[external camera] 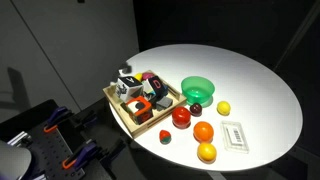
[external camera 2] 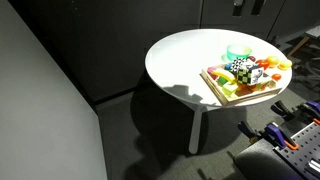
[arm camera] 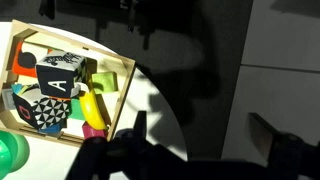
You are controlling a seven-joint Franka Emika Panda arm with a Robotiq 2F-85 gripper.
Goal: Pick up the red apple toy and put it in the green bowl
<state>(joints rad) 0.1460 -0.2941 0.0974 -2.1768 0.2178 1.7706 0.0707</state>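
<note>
The red apple toy (external camera: 181, 117) sits on the white round table (external camera: 250, 80), next to the wooden tray's right corner. The green bowl (external camera: 197, 89) stands empty just behind it; it also shows in an exterior view (external camera 2: 238, 50) and at the bottom left edge of the wrist view (arm camera: 8, 155). My gripper (arm camera: 205, 135) is open and empty, its two dark fingers wide apart. It hangs high over the table's edge and the dark floor, away from the apple. The apple is out of the wrist view.
A wooden tray (external camera: 118, 108) holds patterned blocks and a banana (arm camera: 92, 110). Two orange balls (external camera: 203, 131), a yellow lemon (external camera: 223, 107), a small dark red fruit (external camera: 196, 107), a small strawberry piece (external camera: 165, 135) and a white card (external camera: 234, 134) lie around the apple.
</note>
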